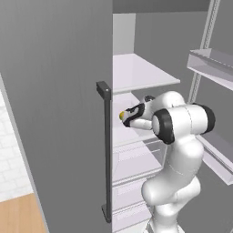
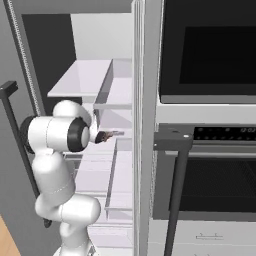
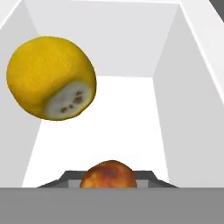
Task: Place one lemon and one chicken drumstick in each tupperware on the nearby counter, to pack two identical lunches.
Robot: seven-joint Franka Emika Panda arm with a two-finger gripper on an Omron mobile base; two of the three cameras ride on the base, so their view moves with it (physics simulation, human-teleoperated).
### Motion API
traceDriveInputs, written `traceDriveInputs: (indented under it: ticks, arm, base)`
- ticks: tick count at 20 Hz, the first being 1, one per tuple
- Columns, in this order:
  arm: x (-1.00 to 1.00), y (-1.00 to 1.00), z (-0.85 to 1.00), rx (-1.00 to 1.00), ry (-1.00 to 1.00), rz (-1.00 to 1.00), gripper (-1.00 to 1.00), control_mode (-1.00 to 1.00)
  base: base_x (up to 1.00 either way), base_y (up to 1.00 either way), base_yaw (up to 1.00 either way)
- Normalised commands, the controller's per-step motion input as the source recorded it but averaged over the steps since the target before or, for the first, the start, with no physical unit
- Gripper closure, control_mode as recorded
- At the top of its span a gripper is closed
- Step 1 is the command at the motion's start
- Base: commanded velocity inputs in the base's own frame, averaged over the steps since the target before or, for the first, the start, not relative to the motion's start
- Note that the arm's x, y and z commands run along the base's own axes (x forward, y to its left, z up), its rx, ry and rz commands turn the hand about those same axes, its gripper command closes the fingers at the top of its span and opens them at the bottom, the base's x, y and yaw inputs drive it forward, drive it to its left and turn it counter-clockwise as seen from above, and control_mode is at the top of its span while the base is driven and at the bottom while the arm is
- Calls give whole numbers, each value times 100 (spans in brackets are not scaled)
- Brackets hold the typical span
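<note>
from the left base view i see my gripper (image 1: 124, 117) reaching into the open fridge beside its door handle (image 1: 107, 154), a yellow lemon (image 1: 121, 116) right at its tip. right base view: the hand (image 2: 111, 134) sits over a white shelf (image 2: 117, 167). hand view: a lemon (image 3: 51, 84) upper left, and my fingers closed on a browned chicken drumstick (image 3: 108, 175) at the bottom.

lemon (image 3: 50, 78): yellow, pale end | drumstick (image 3: 108, 175): browned orange | shelf (image 3: 109, 118): white
</note>
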Motion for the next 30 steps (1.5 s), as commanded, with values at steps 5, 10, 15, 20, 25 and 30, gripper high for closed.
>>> traceDriveInputs:
  ticks: [5,10,15,20,25,30]
  arm:
    - [-96,18,26,0,-8,-3,100,-100]
    - [-100,23,86,1,-3,0,100,-100]
    - [-100,1,100,3,0,-4,100,-100]
    - [-100,0,100,2,0,-8,100,-100]
    - [-100,0,95,0,0,-6,100,-100]
    - [-99,0,85,1,0,-4,100,-100]
  base:
    - [0,0,0]
    - [0,0,0]
    - [0,0,0]
    - [0,0,0]
    - [0,0,0]
    - [0,0,0]
